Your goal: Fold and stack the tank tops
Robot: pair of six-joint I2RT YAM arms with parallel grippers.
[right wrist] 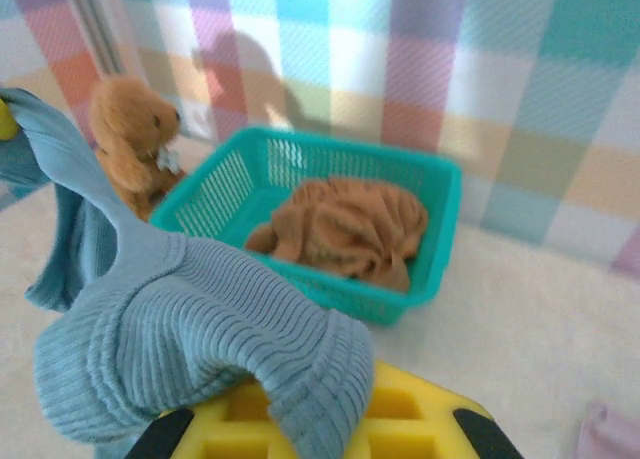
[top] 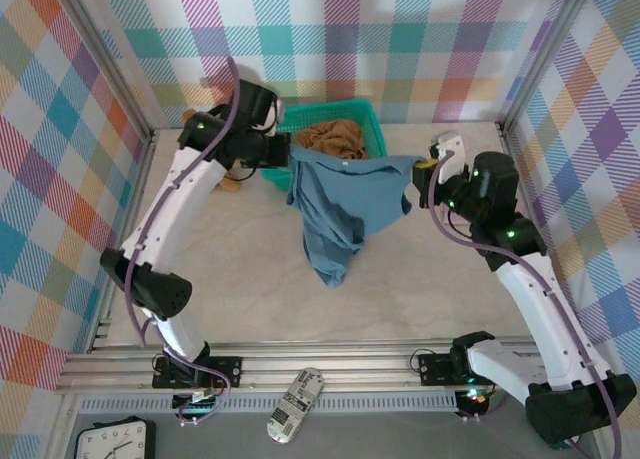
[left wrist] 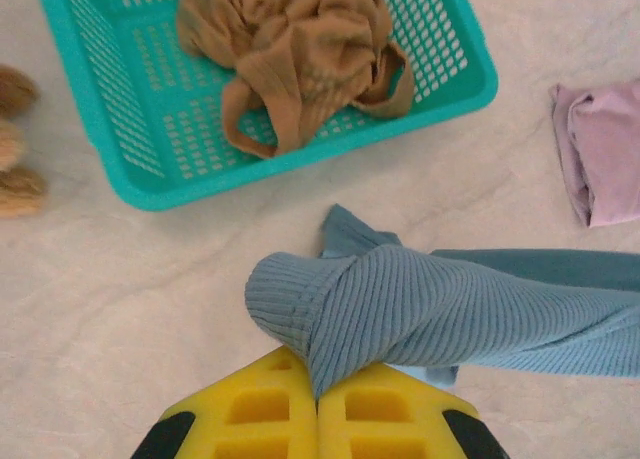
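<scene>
Left claw (left wrist: 318,387), right claw (right wrist: 325,411) on blue top (top: 345,204)

We look into a robotics lab test cell, not a home: a left arm (top: 185,194) and a right arm (top: 545,309) bolted to an aluminium rail (top: 330,364) along the bottom of the frame, a pale table (top: 230,269) boxed in by plaid cloth walls (top: 420,59), and a clock (top: 113,444) at lower left.
</scene>
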